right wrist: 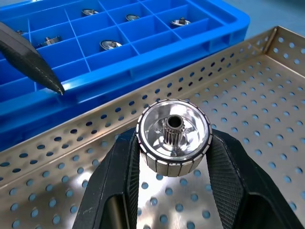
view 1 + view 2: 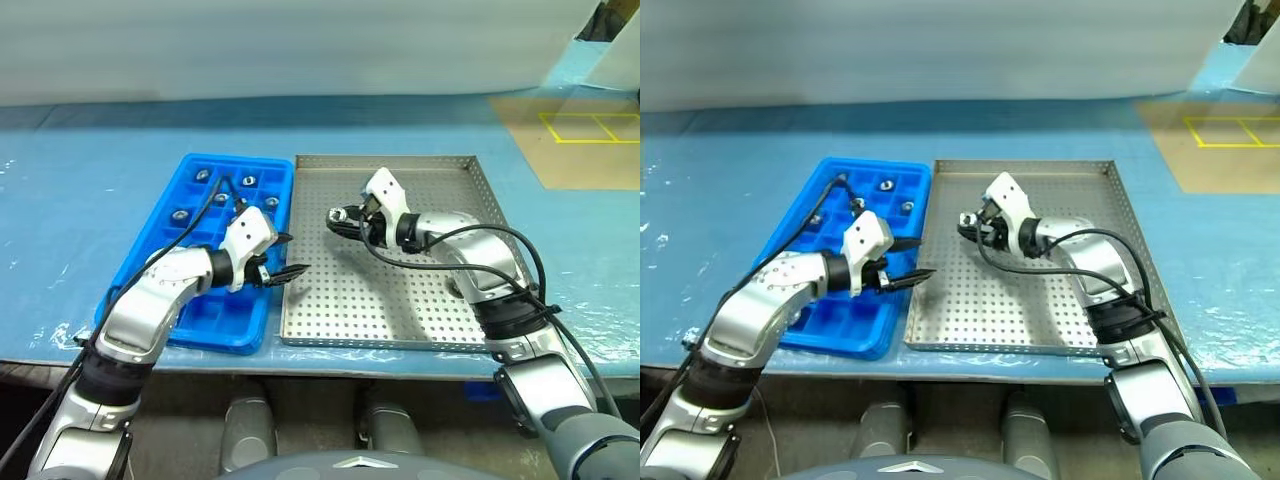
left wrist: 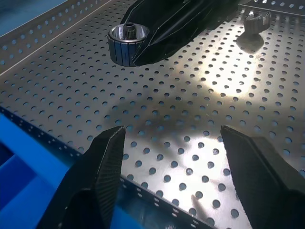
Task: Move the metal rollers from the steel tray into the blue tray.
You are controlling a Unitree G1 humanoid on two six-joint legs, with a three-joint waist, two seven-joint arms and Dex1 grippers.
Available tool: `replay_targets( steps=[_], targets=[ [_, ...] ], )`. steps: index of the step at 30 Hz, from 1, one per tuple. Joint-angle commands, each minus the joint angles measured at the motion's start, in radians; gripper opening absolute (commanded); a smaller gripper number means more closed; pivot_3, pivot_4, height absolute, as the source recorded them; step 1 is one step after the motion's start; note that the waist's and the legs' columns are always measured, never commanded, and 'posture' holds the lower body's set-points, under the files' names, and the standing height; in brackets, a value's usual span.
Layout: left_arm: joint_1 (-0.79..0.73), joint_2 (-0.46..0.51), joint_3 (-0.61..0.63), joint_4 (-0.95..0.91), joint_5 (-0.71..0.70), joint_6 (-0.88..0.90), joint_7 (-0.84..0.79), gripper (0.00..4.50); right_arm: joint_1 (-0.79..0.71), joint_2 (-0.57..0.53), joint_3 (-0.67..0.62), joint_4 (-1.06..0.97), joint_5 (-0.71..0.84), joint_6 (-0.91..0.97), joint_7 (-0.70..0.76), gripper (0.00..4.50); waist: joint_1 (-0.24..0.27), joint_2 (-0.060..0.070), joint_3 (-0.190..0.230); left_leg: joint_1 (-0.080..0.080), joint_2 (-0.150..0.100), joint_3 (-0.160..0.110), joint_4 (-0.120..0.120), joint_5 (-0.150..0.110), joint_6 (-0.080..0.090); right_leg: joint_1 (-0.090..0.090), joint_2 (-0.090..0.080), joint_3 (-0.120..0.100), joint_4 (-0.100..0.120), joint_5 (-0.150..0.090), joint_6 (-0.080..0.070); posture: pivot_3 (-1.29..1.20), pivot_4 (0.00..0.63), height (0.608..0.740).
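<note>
Right wrist view puts the roller (image 1: 174,137) in front of you: a short, shiny metal ring with a ribbed outer wall and a small toothed hub in its hollow centre, pinched across its sides by the right claw (image 1: 174,157), which is clamped tight on it. It hangs above the steel tray (image 2: 400,310), over the tray's left half. Judge it as stiff, dense for its size and not fragile; the polished metal looks slippery, so the ribbed side wall, gripped squarely across the middle as you have it now, is likely the safest hold. A grip near the rim could let it twist out.

One more roller (image 3: 254,20) lies on the perforated floor of the steel tray beyond the held one. Several rollers already sit in the far compartments of the blue tray (image 2: 222,320), which lies just beside the steel tray on its left; the near compartments look free.

Your left claw (image 2: 287,258) hangs with its fingers apart and nothing between them, over the seam where the two trays meet. It stands between the held roller and the blue tray, so it is the main thing in your way. You also have the steel tray's raised rim and the blue tray's wall to pass over. The blue-covered surface (image 2: 90,180) around both trays carries nothing else close by.
</note>
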Motion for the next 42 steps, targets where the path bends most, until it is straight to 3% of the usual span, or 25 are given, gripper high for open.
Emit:
replay_targets(
  steps=[1, 16, 26, 42],
  targets=[
    [0.062, 0.014, 0.061, -0.088, -0.020, 0.000, 0.043, 3.37, -0.063, 0.040, 0.024, 0.028, -0.009, -0.057, 0.041, 1.59, 0.005, 0.000, 0.000, 0.000, 0.000, 0.000, 0.000, 0.000, 0.000, 0.000, 0.000, 0.000, 0.000, 0.000, 0.000, 0.21, 0.150, 0.740],
    [0.327, 0.017, 0.206, -0.369, -0.089, 0.075, 0.204, 3.37, -0.248, 0.235, 0.109, 0.291, -0.067, -0.214, 0.209, 1.59, 0.081, 0.000, 0.000, -0.003, 0.002, -0.003, -0.001, 0.000, 0.000, -0.002, 0.000, -0.001, 0.001, -0.002, -0.002, 0.45, 0.150, 0.740],
    [0.452, 0.018, 0.255, -0.494, -0.129, 0.120, 0.283, 3.37, -0.290, 0.300, 0.165, 0.409, -0.149, -0.288, 0.267, 1.59, 0.134, 0.000, 0.000, -0.007, 0.005, -0.005, -0.001, 0.000, 0.000, -0.005, 0.002, -0.001, 0.000, -0.002, -0.003, 0.53, 0.150, 0.740],
    [0.427, 0.058, 0.257, -0.473, -0.176, 0.128, 0.282, 3.37, -0.234, 0.317, 0.206, 0.366, -0.211, -0.274, 0.307, 1.59, 0.180, 0.000, 0.000, -0.007, 0.007, -0.005, -0.001, 0.000, -0.001, -0.005, 0.005, -0.001, 0.001, -0.002, -0.003, 0.50, 0.150, 0.740]
  ],
)
